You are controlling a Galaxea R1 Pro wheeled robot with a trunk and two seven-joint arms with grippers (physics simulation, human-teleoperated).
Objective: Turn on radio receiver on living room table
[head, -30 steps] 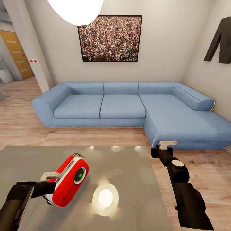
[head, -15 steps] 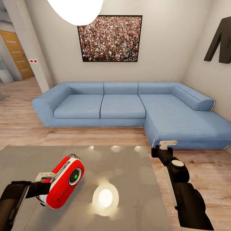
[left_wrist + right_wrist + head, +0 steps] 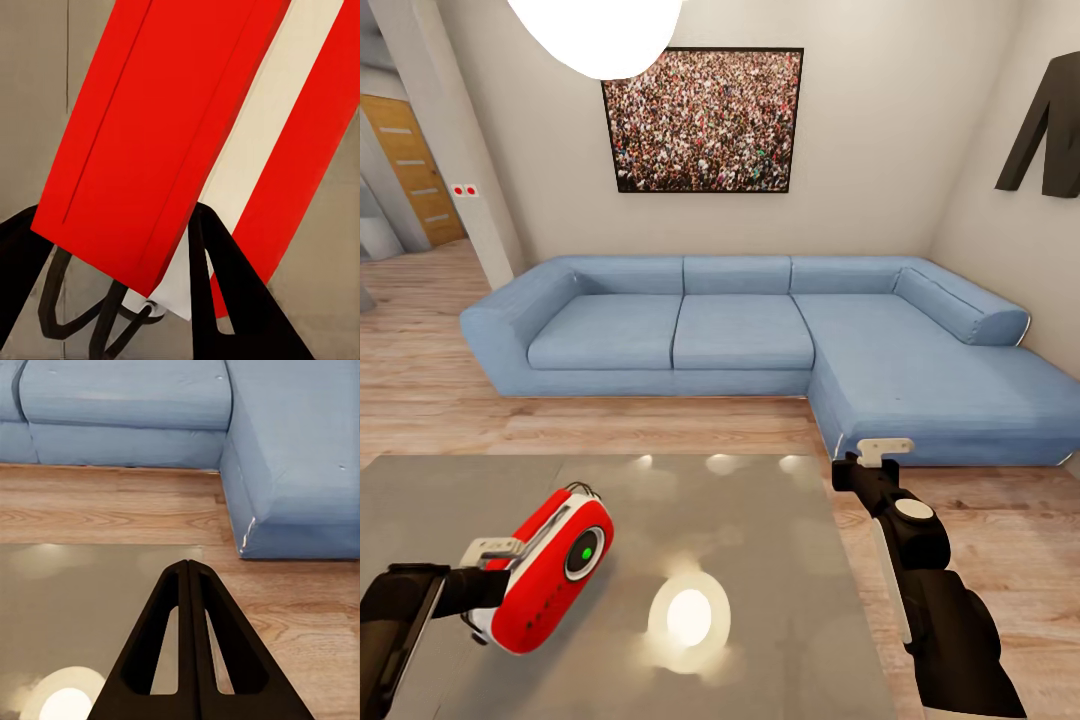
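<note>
- Since the earlier frames the radio (image 3: 545, 575) has shifted a little to the left, carried along with the left gripper (image 3: 495, 565); the dial now sits nearer the table's left edge than a second ago.
- The sofa (image 3: 760, 340), the picture (image 3: 702, 120), the right arm and the bright lamp reflection (image 3: 688, 615) on the table stand where they stood, so the camera has not moved.
- The left gripper is clamped on the radio: in the left wrist view its dark fingers (image 3: 225, 292) flank the red and white body (image 3: 172, 135), and in the head view the pale fingers meet the radio's left side.
- The radio hangs tilted over the table's near left area, left of the lamp reflection; whether its lower end touches the top cannot be told.
- Its long axis runs on a slant, from its lower end near the table's front edge up to its upper end toward the sofa.
- Its red face with the round dial (image 3: 584, 553) points right and toward the camera, the green centre showing.
- The right gripper (image 3: 884, 448) hovers off the table's far right corner, over the floor (image 3: 980, 520) before the sofa; in the right wrist view its fingers (image 3: 161, 652) lie pressed together with nothing between them.
</note>
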